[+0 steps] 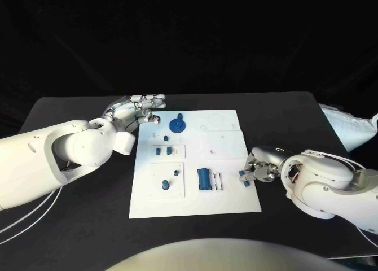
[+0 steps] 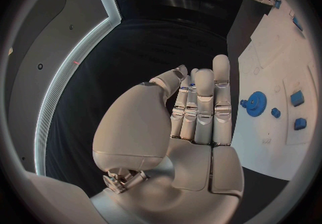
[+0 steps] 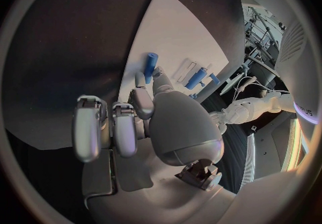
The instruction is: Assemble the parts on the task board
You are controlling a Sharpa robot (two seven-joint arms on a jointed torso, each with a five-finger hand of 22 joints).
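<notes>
Blue peg (image 3: pixel 150 66) pinched by right hand (image 1: pixel 255 172) at board (image 1: pixel 229 203) edge; left hand (image 1: pixel 143 108) empty, fingers straight.

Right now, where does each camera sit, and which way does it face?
Head view: on the robot's head, looking down at the task board, both arms, left hand by the blue gear, right hand at the board's edge.
Left wrist view: behind the left hand, fingers straight and together, beside the board.
Right wrist view: behind the right hand, which pinches a small blue part over the board.
Shared: head and left wrist views both show the gear.
</notes>
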